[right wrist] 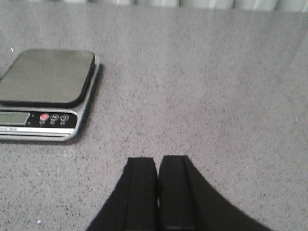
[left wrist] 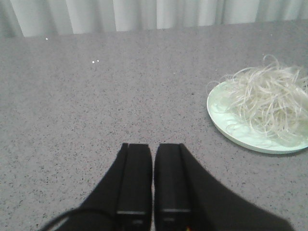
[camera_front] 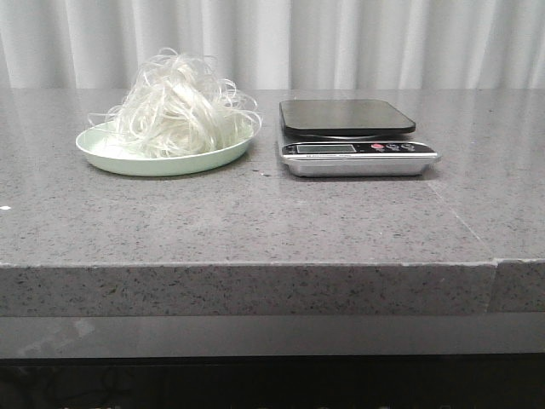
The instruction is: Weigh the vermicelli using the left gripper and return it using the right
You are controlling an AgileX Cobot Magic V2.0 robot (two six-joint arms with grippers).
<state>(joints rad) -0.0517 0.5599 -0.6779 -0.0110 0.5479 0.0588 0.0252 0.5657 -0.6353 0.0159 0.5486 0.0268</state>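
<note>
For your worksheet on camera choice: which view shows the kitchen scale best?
The front view: the whole scale shows, platform, display and buttons, beside the plate of vermicelli. The right wrist view shows it closer but cut off at the picture's edge. The left wrist view shows none of it.

Matte black left hand (left wrist: 153, 149) and right hand (right wrist: 158, 161), blocky tapered fingers.

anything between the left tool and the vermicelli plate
Nothing: in the left wrist view only bare countertop separates the shut left tool from the plate of vermicelli.
</note>
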